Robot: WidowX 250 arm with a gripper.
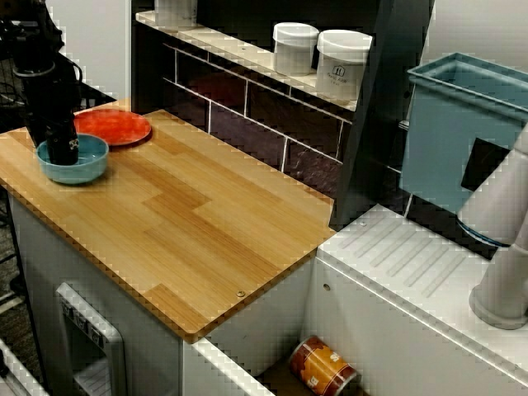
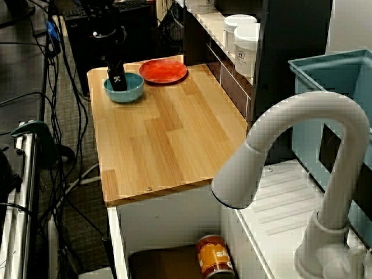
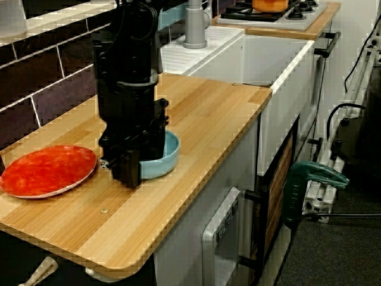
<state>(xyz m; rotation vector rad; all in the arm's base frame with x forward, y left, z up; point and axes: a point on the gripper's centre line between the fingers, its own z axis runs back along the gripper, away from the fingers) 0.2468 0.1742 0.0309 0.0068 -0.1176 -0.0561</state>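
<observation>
Here, gripper [image 1: 63, 153] at blue bowl's [image 1: 91, 162] rim.

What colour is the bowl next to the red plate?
The bowl is light blue. It shows best in the view from above.

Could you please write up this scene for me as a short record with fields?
Arm: gripper pointing down, tips at the rim of the blue bowl; set about half open.
Bowl: upright on the wooden counter, near its far end.
Beside it: red plate, flat, on the wall side of the bowl; contact unclear.
Sink: can lying on its side.
Also: white faucet; white jars on the shelf.
</observation>
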